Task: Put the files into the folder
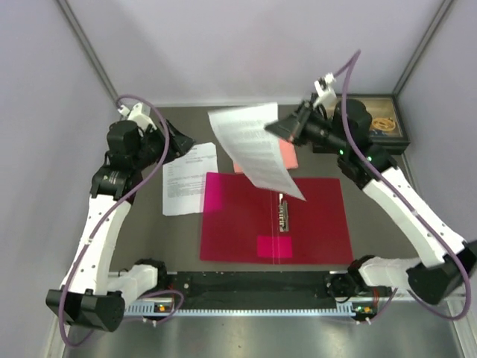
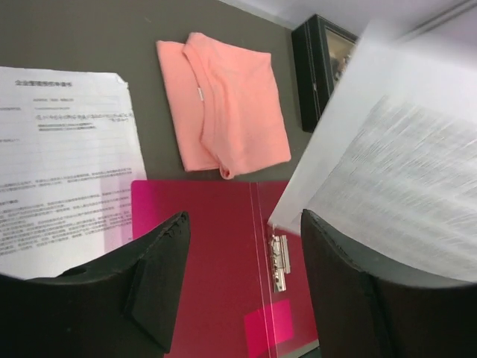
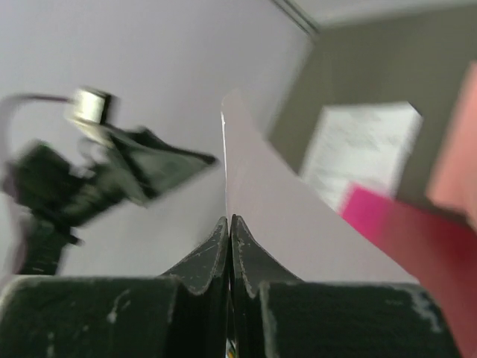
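Fingers of the right gripper were clamped on a file sheet held aloft at upper centre, its long axis slanting from upper left to lower right above the open folder. Left gripper stood open, empty; other files lay left of the folder.

Files L of folder, cloth behind

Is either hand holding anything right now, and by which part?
The right hand is shut on a printed sheet, pinching its edge near a corner, in the air above the folder. The left hand is open and empty.
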You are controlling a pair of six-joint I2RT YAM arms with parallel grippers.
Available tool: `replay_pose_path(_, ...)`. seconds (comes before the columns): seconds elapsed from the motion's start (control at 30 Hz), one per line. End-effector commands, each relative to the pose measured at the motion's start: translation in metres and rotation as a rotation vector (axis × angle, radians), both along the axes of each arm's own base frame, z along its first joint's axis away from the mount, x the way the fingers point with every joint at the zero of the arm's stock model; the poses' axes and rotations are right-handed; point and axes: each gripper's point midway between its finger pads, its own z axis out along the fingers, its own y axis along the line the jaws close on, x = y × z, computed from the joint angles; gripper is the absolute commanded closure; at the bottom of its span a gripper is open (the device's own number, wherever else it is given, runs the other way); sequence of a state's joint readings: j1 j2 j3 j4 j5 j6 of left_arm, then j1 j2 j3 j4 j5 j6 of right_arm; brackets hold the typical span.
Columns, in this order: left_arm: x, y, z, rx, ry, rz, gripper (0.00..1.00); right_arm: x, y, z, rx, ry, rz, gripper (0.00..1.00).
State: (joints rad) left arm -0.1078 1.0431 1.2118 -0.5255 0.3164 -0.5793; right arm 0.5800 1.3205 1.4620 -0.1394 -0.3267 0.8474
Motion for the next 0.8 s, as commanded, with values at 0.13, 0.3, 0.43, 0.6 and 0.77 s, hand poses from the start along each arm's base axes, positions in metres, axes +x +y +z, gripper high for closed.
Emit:
replay_pose_path(0.13,-0.006,-0.100,-0.044,-0.018,0.075,-0.247,0.35,-0.060,-0.139,-0.203,-0.429,0.461,-0.226,1.00)
replay_pose_path(0.3,-0.016,-0.179,-0.110,0.054,0.189,-0.398,0.35,-0.071,-0.211,-0.277,-0.560,0.656,-0.376,1.00)
replay_pose_path(0.43,-0.024,-0.204,-0.152,0.066,0.289,-0.457,0.39,-0.068,-0.235,-0.290,-0.577,0.698,-0.427,1.00)
replay_pose_path(0.6,-0.033,-0.223,-0.180,0.043,0.328,-0.488,0.39,-0.061,-0.265,-0.300,-0.754,0.714,-0.493,1.00)
replay_pose_path(0.77,-0.037,-0.234,-0.206,0.066,0.370,-0.513,0.40,-0.053,-0.266,-0.310,-0.818,0.716,-0.420,1.00)
